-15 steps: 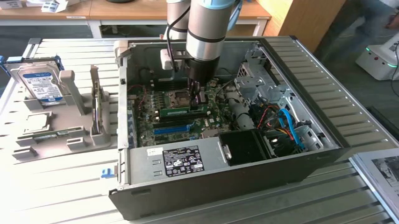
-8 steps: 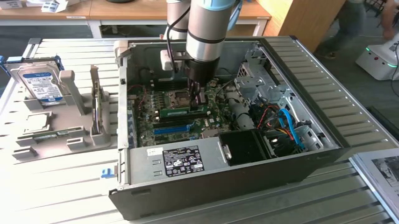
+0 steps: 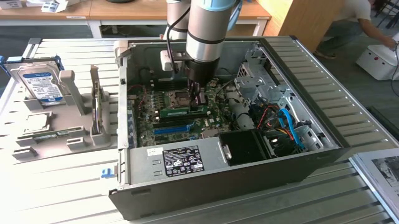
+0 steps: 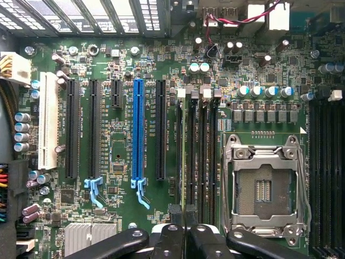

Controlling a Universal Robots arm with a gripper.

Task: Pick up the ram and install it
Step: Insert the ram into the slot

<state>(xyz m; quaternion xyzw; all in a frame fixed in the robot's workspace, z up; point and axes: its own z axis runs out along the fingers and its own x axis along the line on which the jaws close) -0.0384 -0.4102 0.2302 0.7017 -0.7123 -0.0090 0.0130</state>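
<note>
Outside, gripper (image 3: 199, 103) at ram (image 3: 177, 111) end, hard drive (image 3: 39, 83) aside — wrist: motherboard (image 4: 161, 70) close-up.

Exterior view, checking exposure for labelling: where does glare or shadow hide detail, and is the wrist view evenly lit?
Exterior view: glare bleaches the white slatted table at that view's left; the black computer case is shaded inside. Wrist view: the green motherboard is evenly lit.

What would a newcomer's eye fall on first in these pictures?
The grey robot arm reaches down into the open computer case at the centre, its jaws closed on a green RAM stick on the motherboard. At the exterior view's left, a hard drive stands in a grey rack.
</note>
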